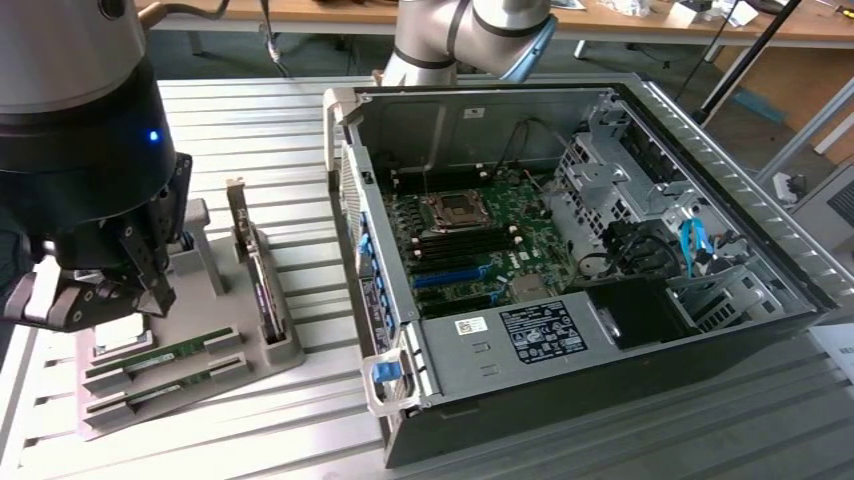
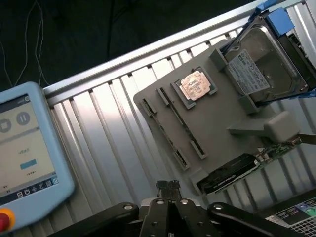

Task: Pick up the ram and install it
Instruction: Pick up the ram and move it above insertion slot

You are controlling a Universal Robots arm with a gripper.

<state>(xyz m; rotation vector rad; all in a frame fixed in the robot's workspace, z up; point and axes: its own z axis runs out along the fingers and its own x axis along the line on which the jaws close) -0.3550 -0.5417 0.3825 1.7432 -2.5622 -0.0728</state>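
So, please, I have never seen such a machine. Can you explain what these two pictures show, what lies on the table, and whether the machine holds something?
This is a robot arm that ends in a gripper, a claw with two fingers. One picture comes from a camera standing apart from the arm. The other comes from a camera on the arm's wrist, looking past the fingers. On the ribbed metal table lies a grey holder tray. It carries a green ram stick and its twin, a processor chip, a hard drive and a dark expansion card. Beside the tray stands an open computer case with its motherboard exposed. A pale blue control tablet is nearby. The gripper hangs over the tray, shut and holding nothing. Both sticks lie in the tray.
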